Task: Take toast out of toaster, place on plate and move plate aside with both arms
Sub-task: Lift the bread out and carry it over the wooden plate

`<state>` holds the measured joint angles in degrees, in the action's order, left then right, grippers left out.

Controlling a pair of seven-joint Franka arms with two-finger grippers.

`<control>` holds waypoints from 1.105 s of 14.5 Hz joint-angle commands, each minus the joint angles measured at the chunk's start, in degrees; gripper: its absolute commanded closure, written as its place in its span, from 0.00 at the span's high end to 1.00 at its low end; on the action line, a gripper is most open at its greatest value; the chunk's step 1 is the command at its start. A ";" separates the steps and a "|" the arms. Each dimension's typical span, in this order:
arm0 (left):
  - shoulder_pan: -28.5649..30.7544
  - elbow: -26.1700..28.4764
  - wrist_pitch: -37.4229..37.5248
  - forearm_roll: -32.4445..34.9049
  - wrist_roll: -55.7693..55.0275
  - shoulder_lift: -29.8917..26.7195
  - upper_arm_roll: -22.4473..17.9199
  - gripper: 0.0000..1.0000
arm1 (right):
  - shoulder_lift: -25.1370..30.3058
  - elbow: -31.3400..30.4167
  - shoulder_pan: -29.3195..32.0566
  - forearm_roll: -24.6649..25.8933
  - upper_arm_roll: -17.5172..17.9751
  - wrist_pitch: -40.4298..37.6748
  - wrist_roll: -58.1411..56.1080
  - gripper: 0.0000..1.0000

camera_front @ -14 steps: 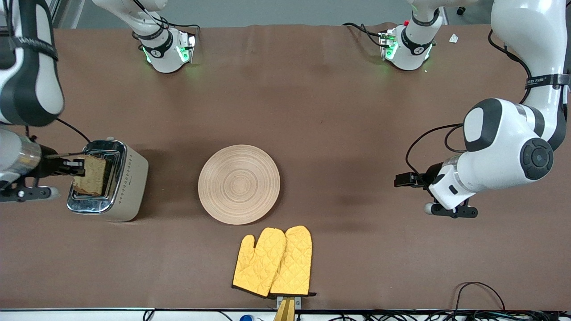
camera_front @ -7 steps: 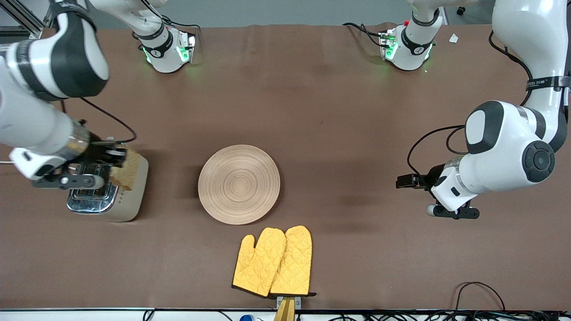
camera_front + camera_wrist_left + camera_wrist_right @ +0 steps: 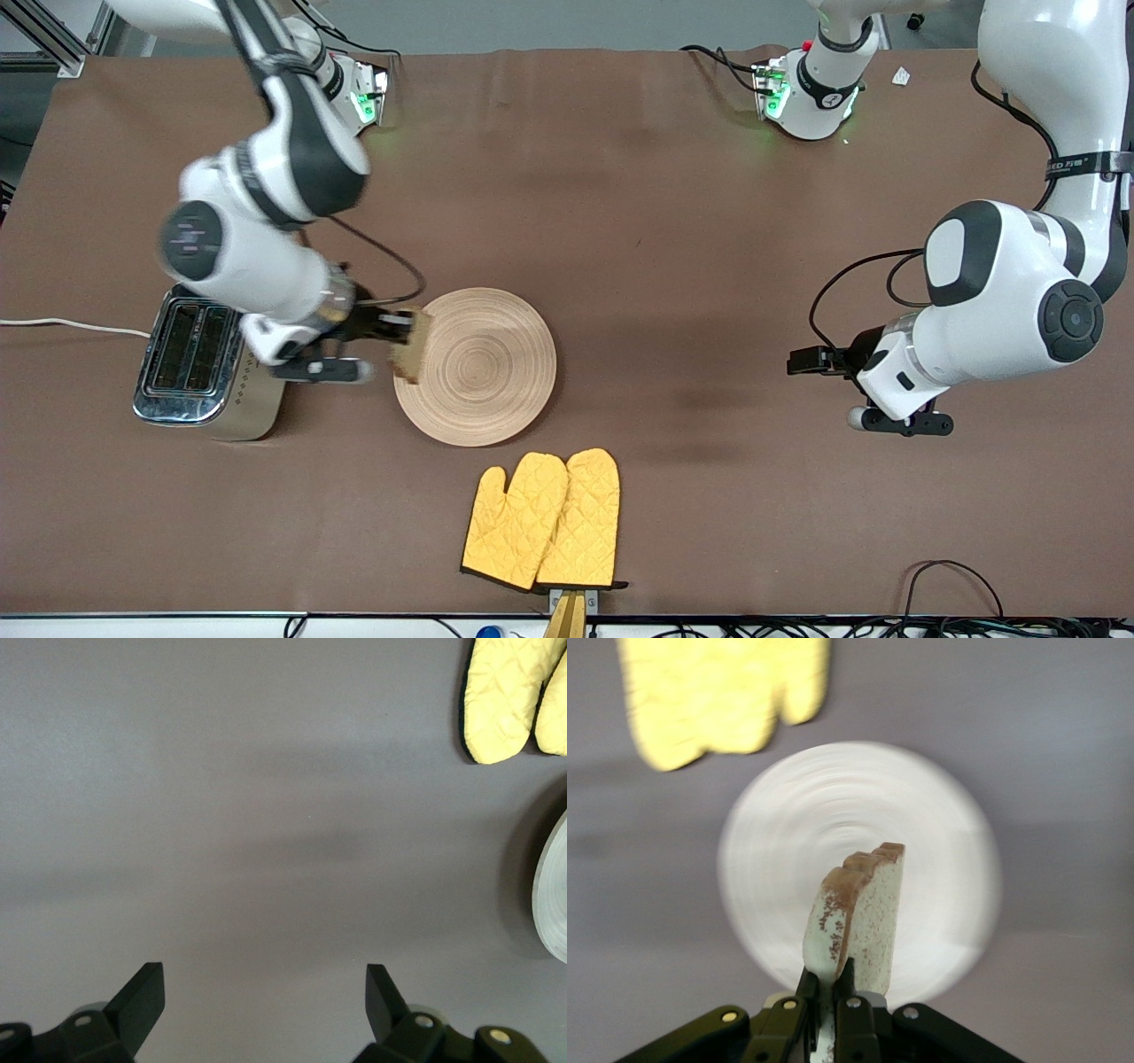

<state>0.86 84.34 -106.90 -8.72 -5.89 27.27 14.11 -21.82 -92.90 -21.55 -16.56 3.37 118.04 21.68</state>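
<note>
My right gripper [image 3: 390, 330] is shut on the toast [image 3: 410, 345], a tan speckled slice with a dark crust, and holds it on edge over the rim of the round wooden plate [image 3: 483, 372] at the plate's side toward the toaster. In the right wrist view the toast [image 3: 864, 908] stands upright between my fingers [image 3: 829, 997] with the plate [image 3: 939, 842] below it. My left gripper [image 3: 808, 359] is open and empty, high over bare table toward the left arm's end; its wrist view shows the open fingertips [image 3: 146, 992] and the plate's rim [image 3: 554, 904].
A silver toaster [image 3: 208, 372] with empty slots stands at the right arm's end, beside the plate. Two yellow oven mitts [image 3: 545, 518] lie nearer to the front camera than the plate; they also show in the left wrist view [image 3: 509, 695] and the right wrist view [image 3: 722, 691].
My right arm lifted the toast out of the toaster and carried it across to the plate's rim. The left arm has barely moved.
</note>
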 commanded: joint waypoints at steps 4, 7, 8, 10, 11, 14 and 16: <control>0.19 -0.59 -0.33 -0.77 -0.27 0.33 0.21 1.00 | -4.46 -4.92 -7.09 -18.66 -0.21 17.83 -1.98 0.00; 0.10 -0.59 -0.42 -0.77 -0.27 0.33 0.21 1.00 | -4.81 -6.76 -5.44 -22.28 -0.21 18.10 -10.93 0.00; 0.02 -0.59 -0.50 -0.77 -0.35 0.33 0.21 1.00 | -5.25 -7.12 -4.38 -23.07 -0.30 18.01 -14.61 0.00; -0.25 -0.67 -0.50 -0.86 -0.44 0.33 0.21 1.00 | -5.43 -9.05 -1.49 -23.26 -0.21 18.01 -19.63 0.00; -0.25 -0.67 -0.50 -0.86 -0.44 0.33 0.21 1.00 | -5.43 -9.84 -0.60 -23.26 -0.21 17.75 -21.57 0.00; -0.34 -0.59 -0.50 -0.86 -0.44 0.33 0.21 1.00 | -5.34 -11.95 1.68 -23.35 -0.21 17.84 -26.84 0.00; -0.51 -0.41 -1.11 -0.95 -0.44 0.41 0.21 1.00 | -5.43 -13.53 3.27 -25.09 -0.21 17.84 -31.15 0.00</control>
<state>0.59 84.35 -107.00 -8.72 -5.89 27.28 14.20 -28.19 -103.56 -19.94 -38.75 2.41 135.36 -4.62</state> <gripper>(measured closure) 0.000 0.899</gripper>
